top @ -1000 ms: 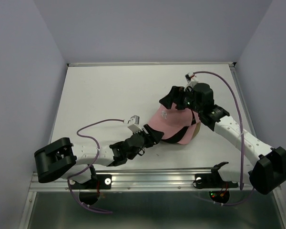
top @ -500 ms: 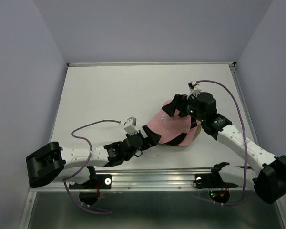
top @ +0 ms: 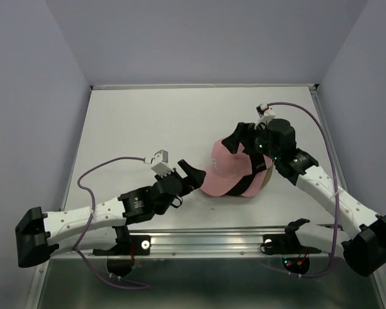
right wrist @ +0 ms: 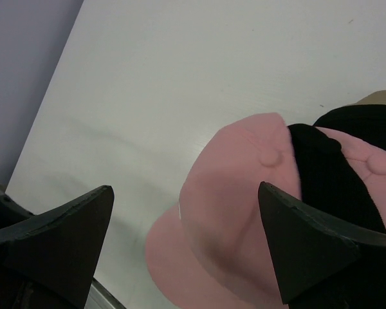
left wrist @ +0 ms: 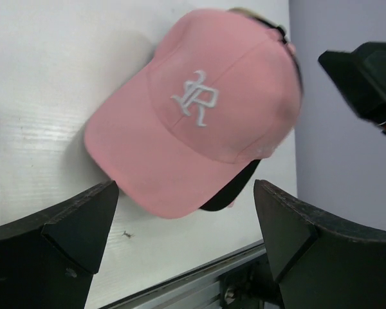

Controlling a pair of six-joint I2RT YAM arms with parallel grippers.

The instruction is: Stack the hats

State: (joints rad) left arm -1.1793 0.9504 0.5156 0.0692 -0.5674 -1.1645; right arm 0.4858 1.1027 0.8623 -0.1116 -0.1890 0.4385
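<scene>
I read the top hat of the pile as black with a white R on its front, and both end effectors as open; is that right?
Not quite. The top hat is pink, not black, as the left wrist view shows; a black hat only peeks out beneath it. The white R and the open left end effector and right end effector are as you said.

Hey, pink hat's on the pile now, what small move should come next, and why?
Probably nudge the top pink cap toward the robot's right with the open right gripper: its crown sits offset left of the black cap and second pink cap beneath. The left gripper is open, holding nothing.
</scene>
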